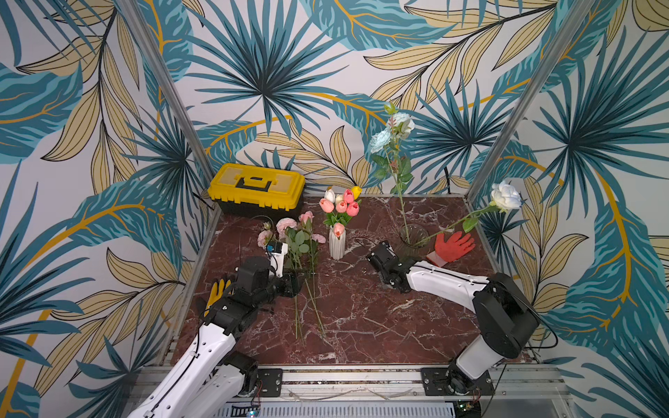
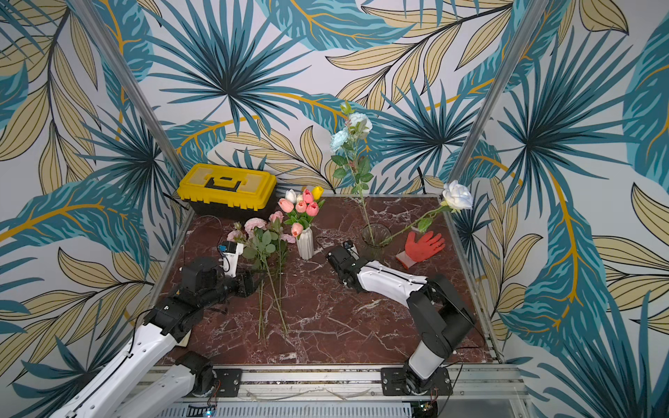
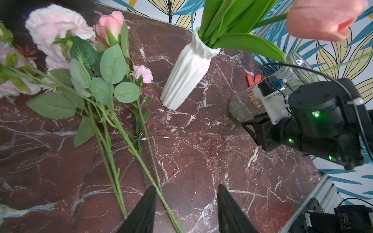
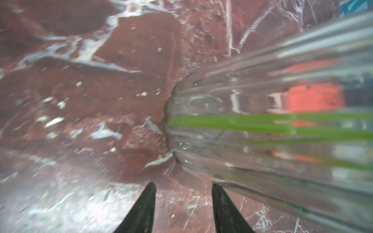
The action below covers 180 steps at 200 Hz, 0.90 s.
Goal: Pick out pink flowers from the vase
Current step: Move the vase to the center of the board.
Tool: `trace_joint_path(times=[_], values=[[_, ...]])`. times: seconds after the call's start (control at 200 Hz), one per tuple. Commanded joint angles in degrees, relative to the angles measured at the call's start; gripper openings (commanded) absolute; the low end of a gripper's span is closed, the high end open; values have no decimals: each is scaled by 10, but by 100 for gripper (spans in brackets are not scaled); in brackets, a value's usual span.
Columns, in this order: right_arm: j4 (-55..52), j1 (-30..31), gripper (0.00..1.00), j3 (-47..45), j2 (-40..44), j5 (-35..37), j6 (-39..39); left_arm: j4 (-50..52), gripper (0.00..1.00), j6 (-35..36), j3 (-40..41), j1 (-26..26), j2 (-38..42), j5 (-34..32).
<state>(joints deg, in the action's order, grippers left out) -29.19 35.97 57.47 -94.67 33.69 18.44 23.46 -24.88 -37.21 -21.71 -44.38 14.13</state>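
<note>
Several pink flowers [image 1: 286,225] lie on the surface [image 1: 362,318]; glass vase [image 1: 412,231] holds only pale roses [image 1: 398,123]. Pink tulips [image 1: 342,207] sit in white vase [image 1: 336,246], undone I judge. Left fingers [image 3: 147,203] and right fingers [image 4: 222,203] part open, seemingly empty.

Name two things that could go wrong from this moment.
1. The right pincer sits open beside the glass vase, whose white rose leans far out; a nudge might tip it.
2. The pink tulips share the narrow white vase with white tulips and a yellow tulip; pulling one may drag others out.
</note>
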Motion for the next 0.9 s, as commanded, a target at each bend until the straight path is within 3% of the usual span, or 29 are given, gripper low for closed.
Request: trace_joint_path(times=[0.0, 0.325, 0.526, 0.701, 0.896], values=[[21, -29, 48, -13, 0, -15, 12, 3, 50, 10, -14, -3, -3, -4], [66, -74, 49, -33, 4, -33, 25, 2, 49, 14, -15, -3, -8, -6], [151, -72, 47, -88, 83, -87, 1, 3, 49, 12, -15, -4, -4, -3], [267, -61, 45, -149, 194, -168, -56, 3, 49, 5, -25, -4, -3, 8], [429, -32, 43, -192, 271, -279, -183, 2, 49, 9, -28, -7, -4, 9]])
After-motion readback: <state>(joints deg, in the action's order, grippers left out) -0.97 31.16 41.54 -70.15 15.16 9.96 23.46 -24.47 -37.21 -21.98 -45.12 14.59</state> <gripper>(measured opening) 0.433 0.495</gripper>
